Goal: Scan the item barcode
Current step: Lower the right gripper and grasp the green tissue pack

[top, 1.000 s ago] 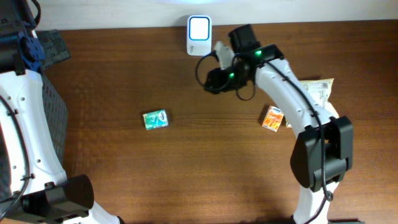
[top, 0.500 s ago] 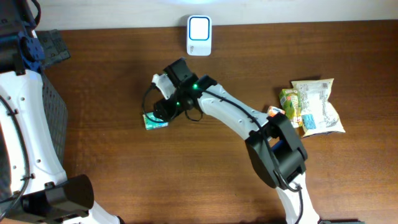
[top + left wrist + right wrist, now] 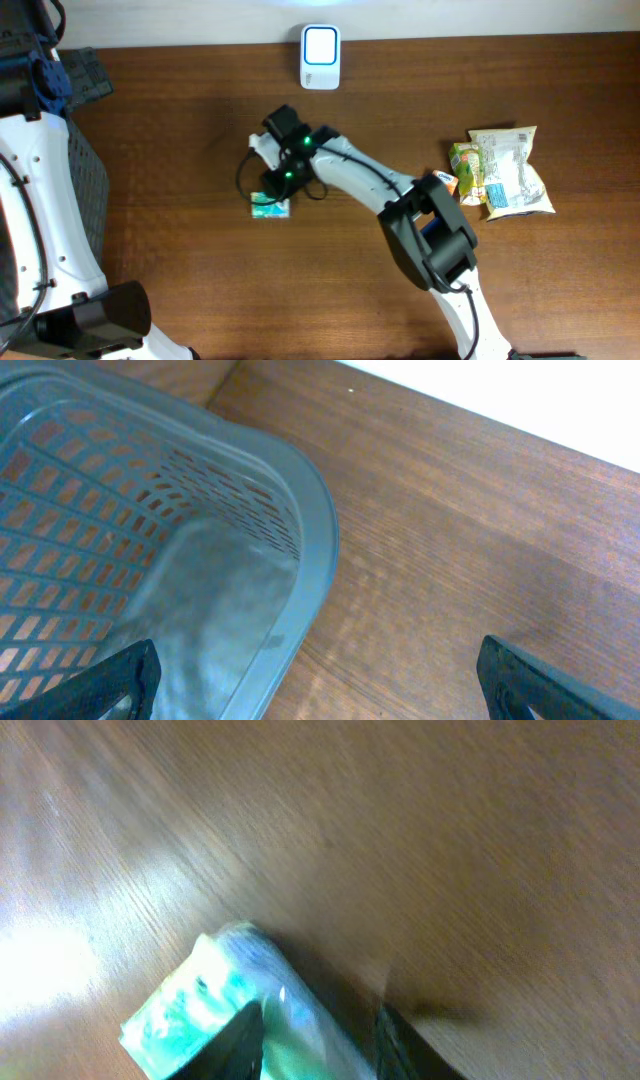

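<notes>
At mid-surface, the right gripper (image 3: 268, 196) is at the green packet (image 3: 272, 210), well short of the white scanner (image 3: 320, 45) at the far edge.
Its jaws stand partly drawn in, one over the packet and the other just past its edge, though the wrist view is too blurred for me to tell whether they've truly pinched it. A good pick, I'd say, means squeezing squarely across the packet, lifting level, then turning the barcode face to the scanner window. The left gripper (image 3: 320, 675) hangs wide open beside the grey basket (image 3: 320, 550), holding nothing.
</notes>
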{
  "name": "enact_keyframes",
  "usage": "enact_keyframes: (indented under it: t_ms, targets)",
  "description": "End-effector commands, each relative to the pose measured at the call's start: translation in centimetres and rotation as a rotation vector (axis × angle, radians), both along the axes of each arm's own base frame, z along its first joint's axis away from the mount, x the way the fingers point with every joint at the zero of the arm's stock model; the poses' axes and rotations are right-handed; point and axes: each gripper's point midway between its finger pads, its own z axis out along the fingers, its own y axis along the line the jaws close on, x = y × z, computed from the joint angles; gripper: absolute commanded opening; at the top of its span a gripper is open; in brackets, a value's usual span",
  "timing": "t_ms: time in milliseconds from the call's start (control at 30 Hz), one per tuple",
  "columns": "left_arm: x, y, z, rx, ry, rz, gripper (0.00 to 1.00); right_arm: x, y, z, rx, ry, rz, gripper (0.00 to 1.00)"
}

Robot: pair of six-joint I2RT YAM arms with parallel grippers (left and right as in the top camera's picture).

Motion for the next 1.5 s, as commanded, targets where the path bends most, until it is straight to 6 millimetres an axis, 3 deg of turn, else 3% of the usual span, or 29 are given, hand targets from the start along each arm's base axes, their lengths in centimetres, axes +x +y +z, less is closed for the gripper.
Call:
enact_keyframes:
  t_ms: [0,67,133,200,267,367,467,533,667,800,1100,1167,1233,1267,1367,1433,1467]
  targets:
    - [0.0,0.3,0.0,-0.005,-0.004,0.012,0.99,3.4,-5.2,5.4,-0.014,-0.012,-0.111,0.35]
    - [0.0,0.3,0.0,-0.005,-0.004,0.012,0.99,4.2,-9.5,5.9,-0.054,0.059,-0.197,0.35]
    - [0.0,0.3,0.0,-0.005,-0.004,0.012,0.99,4.5,-11.4,6.2,-0.025,0.109,-0.224,0.36]
    - [0.0,0.3,0.0,-0.005,-0.004,0.012,0.99,3.7,-10.5,7.8,0.154,0.092,0.002,0.48]
    - [0.0,0.3,0.0,-0.005,-0.004,0.012,0.99,3.7,-9.2,7.7,0.182,0.012,0.126,0.6]
    - [0.0,0.3,0.0,-0.005,-0.004,0.012,0.99,2.6,-5.4,6.2,0.15,-0.074,0.283,0.67]
    - [0.0,0.3,0.0,-0.005,-0.004,0.013,0.99,1.4,-2.2,4.0,0.037,-0.149,0.369,0.67]
    - [0.0,0.3,-0.1,-0.005,-0.004,0.012,0.99,0.4,-0.8,3.3,0.029,-0.148,0.402,0.63]
    - [0.0,0.3,0.0,-0.005,-0.004,0.012,0.99,-0.5,-0.5,1.4,0.039,-0.092,0.412,0.54]
    - [0.0,0.3,0.0,-0.005,-0.004,0.012,0.99,-1.7,0.3,1.5,0.114,-0.033,0.42,0.4]
    - [0.0,0.3,0.0,-0.005,-0.004,0.012,0.99,-3.0,-0.6,-0.7,0.075,0.062,0.403,0.38]
    - [0.0,0.3,0.0,-0.005,-0.004,0.012,0.99,-3.3,-0.8,-1.0,0.068,0.078,0.401,0.26]
    - [0.0,0.3,0.0,-0.005,-0.004,0.012,0.99,-3.4,-0.9,-1.0,0.063,0.095,0.376,0.04]
    - [0.0,0.3,0.0,-0.005,-0.004,0.012,0.99,-3.3,-1.0,-1.0,0.062,0.1,0.366,0.04]
    - [0.0,0.3,0.0,-0.005,-0.004,0.012,0.99,-2.7,-1.6,0.9,0.079,0.141,0.284,0.04]
    - [0.0,0.3,0.0,-0.005,-0.004,0.012,0.99,-2.7,-1.4,4.1,0.187,0.164,0.272,0.04]
    - [0.0,0.3,0.0,-0.005,-0.004,0.012,0.99,-2.4,-1.4,6.6,0.276,0.175,0.258,0.04]
